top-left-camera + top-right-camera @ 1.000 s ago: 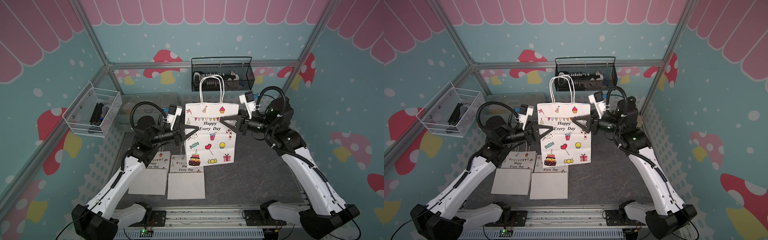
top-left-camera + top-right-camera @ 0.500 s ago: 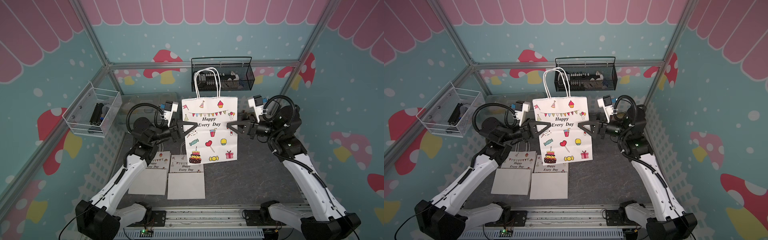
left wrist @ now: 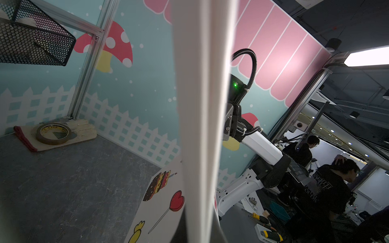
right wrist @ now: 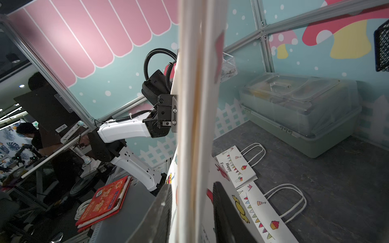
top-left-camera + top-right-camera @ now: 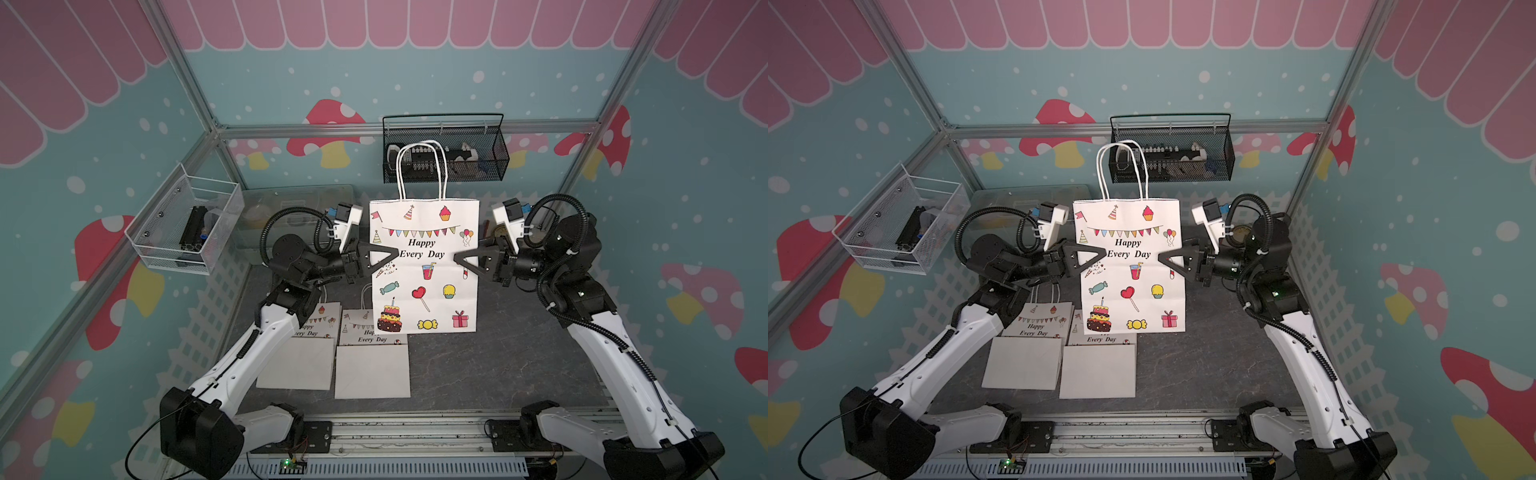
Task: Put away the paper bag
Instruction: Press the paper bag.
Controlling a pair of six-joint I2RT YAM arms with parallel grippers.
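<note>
- The white paper bag (image 5: pixel 424 291), printed with party pictures and "Happy Every Day", is upright and pressed flat between the two arms, over the middle of the dark grey tabletop (image 5: pixel 498 361).
- Its white cord handles (image 5: pixel 399 178) point up. In both top views they overlap the basket on the back wall.
- The left gripper (image 5: pixel 392 253) is clamped on the bag's left edge, about halfway up.
- The right gripper (image 5: pixel 457 259) reaches over the bag's right edge at the same height.
- In the right wrist view its black fingers (image 4: pixel 155 214) lie on either side of the paper, very close. I cannot tell whether they actually pinch it.
- Seen edge-on in the wrist views the bag is thin. Whether anything is inside cannot be told.
- The black wire-mesh basket (image 5: pixel 444 166) hung on the back wall holds a row of small white and dark items, too small to name.
- The white mesh bin (image 5: pixel 183 232) on the left wall holds a black block with a blue spot.
- The translucent lidded plastic box (image 4: pixel 305 109) sits on the tabletop at the back left, lid on. Yellowish shapes show through it, blurred.
- One flat bag (image 5: pixel 297 353) of the same print and a second flat bag (image 5: pixel 372 361) lie side by side at the front left, handles toward the back.
- In a top view the upright bag's lower edge overlaps the second flat bag.
</note>
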